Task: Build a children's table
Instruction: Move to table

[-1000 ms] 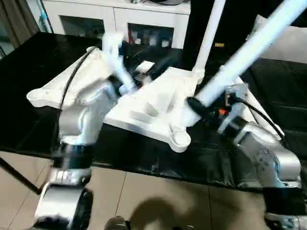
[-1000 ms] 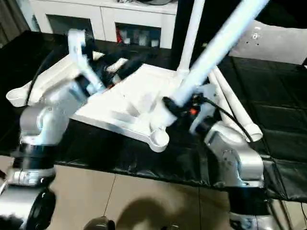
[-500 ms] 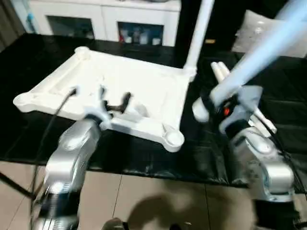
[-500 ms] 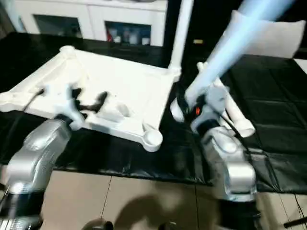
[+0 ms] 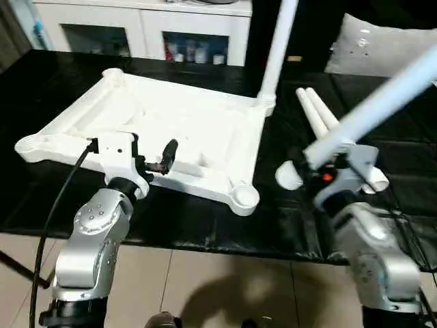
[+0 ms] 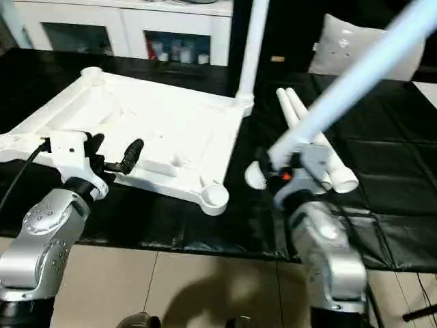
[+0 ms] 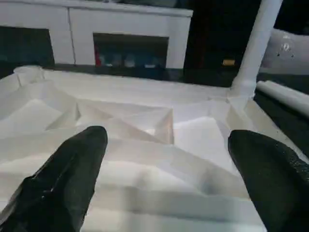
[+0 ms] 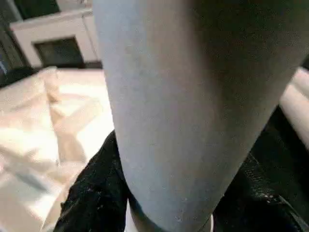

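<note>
The white plastic table top point(image 5: 171, 130) lies upside down on the black desk point(image 5: 41, 184), its ribbed underside facing up and its round corner sockets showing at the corners. One white leg point(image 5: 273, 51) stands upright in the far right socket, rising out of the top of the head views. The near right socket point(image 5: 244, 197) is open, as are the two sockets on the left side. Two more loose legs point(image 5: 317, 116) lie side by side on the desk, just to the right of the top. The left tool point(image 5: 151, 156) hovers over the near edge of the top with its black fingers point(image 7: 72, 179) spread apart and nothing between them. The right tool point(image 5: 321, 174) is clamped on a fourth leg point(image 5: 382, 99), held near its thick end and slanting up and to the right, above the desk to the right of the near right socket. A white cabinet point(image 5: 143, 27) with glass doors stands behind the desk, and a pale cushion point(image 5: 382, 48) rests at the far right.
</note>
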